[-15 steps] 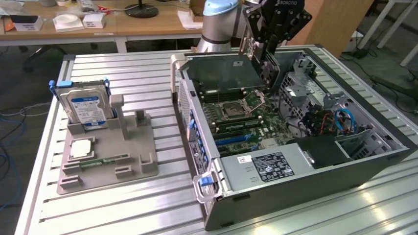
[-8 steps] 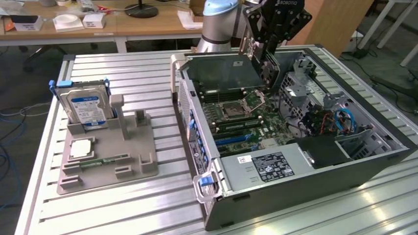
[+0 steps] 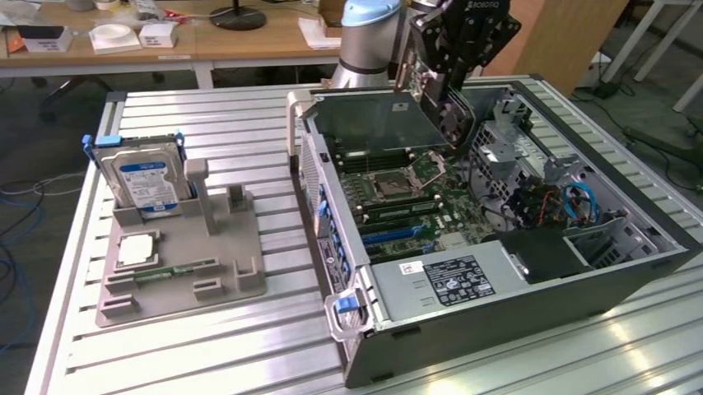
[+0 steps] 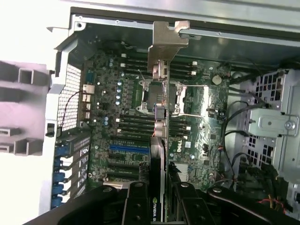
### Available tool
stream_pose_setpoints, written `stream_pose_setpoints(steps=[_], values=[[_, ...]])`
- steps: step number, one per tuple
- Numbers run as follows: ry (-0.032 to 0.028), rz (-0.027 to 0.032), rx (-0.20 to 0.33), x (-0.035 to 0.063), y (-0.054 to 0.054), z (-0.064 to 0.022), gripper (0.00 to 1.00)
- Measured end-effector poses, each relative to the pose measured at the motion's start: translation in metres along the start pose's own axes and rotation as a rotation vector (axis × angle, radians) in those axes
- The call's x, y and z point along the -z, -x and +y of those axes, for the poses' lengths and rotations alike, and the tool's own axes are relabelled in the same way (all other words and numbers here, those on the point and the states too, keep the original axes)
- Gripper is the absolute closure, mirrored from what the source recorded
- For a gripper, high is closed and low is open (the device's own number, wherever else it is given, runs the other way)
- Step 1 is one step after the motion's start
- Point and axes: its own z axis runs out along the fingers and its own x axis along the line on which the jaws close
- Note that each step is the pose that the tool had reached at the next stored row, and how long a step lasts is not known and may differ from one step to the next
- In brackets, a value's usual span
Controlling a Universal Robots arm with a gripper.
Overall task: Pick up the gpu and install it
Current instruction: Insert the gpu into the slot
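Pick-up was complete: the hand [image 3: 437, 99] was clamped on the gpu [image 3: 368, 122], which hung edge-down over the open computer case [image 3: 472, 313], apparently clear of the motherboard [image 3: 417, 210] and not yet seated in a slot.

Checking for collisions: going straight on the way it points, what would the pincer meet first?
Probably the motherboard near the CPU socket, reached first by the gpu that the pincer holds; depth is unclear.
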Motion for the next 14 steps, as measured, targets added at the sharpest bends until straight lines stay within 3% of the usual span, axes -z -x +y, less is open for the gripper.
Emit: stream_pose_setpoints(steps=[14], values=[[-0.0004,0.0075,0.228,-0.0011,-0.0002,0.0000,0.74]])
